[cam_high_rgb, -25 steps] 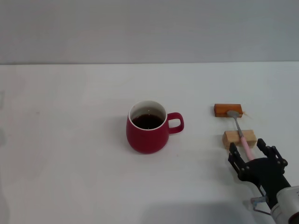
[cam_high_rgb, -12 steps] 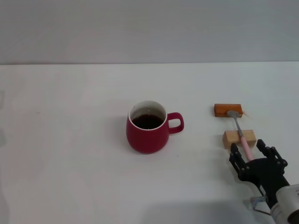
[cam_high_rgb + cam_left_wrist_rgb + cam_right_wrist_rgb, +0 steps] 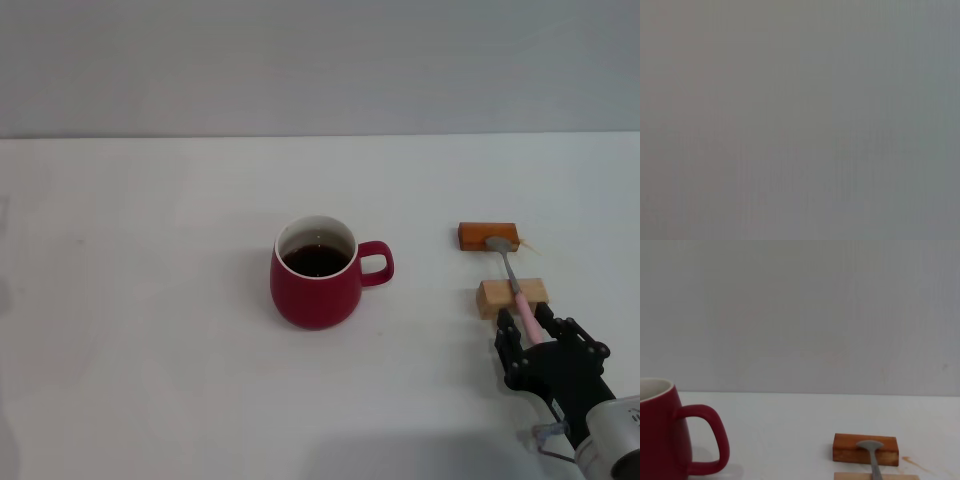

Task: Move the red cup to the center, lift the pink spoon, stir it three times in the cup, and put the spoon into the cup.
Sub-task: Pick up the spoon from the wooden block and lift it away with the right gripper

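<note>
The red cup [image 3: 315,275] stands mid-table with dark liquid inside, its handle pointing right; its side and handle also show in the right wrist view as the red cup [image 3: 670,435]. The pink spoon [image 3: 514,285] lies across two wooden blocks, its grey bowl on the far block and its pink handle toward me. The spoon's bowl also shows in the right wrist view as the pink spoon [image 3: 870,447]. My right gripper [image 3: 540,335] is low at the handle's near end. It is closing, with fingers on either side of the handle. My left gripper is out of view.
A dark orange block [image 3: 488,236] and a pale wooden block [image 3: 512,297] hold the spoon up, right of the cup. The white table [image 3: 150,300] ends at a grey wall behind. The left wrist view shows only flat grey.
My right gripper has closed partway, staying around the spoon handle's end. The cup, spoon and blocks have not moved.
</note>
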Available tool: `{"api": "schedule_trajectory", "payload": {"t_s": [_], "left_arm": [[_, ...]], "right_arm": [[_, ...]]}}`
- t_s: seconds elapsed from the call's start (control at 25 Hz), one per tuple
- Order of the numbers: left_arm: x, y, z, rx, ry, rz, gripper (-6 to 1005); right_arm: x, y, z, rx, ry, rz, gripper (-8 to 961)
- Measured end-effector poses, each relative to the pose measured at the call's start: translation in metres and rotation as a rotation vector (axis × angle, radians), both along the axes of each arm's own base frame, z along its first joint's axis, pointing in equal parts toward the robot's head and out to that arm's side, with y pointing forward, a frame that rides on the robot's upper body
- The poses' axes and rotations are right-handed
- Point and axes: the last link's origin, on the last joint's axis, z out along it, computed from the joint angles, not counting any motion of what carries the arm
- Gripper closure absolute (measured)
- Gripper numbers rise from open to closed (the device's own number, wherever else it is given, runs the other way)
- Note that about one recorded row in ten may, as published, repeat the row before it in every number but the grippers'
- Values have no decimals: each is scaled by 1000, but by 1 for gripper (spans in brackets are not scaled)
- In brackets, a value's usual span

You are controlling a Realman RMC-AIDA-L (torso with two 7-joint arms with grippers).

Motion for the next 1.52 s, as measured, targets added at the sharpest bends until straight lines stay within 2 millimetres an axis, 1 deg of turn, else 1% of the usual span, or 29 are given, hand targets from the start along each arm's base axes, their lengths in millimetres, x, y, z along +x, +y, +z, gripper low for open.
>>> {"api": "schedule_trajectory", "payload": {"t_s": [0.12, 0.56, 0.76, 1.08, 1.52], "left_arm": [[0, 0, 0, 0, -1, 0, 170], [-1, -1, 0, 1, -2, 4, 170], [-2, -1, 1, 3, -1, 5, 170], [-3, -2, 2, 5, 0, 7, 170], [-2, -1, 2, 5, 0, 5, 170]], "right_arm": [[-1, 1, 0, 0, 1, 3, 520], [-2, 2, -1, 0, 1, 6, 595], [-2, 2, -1, 0, 2, 5, 597], [-1, 3, 0, 3, 3, -2, 656], [-1, 4, 0, 3, 1, -2, 669]]}}
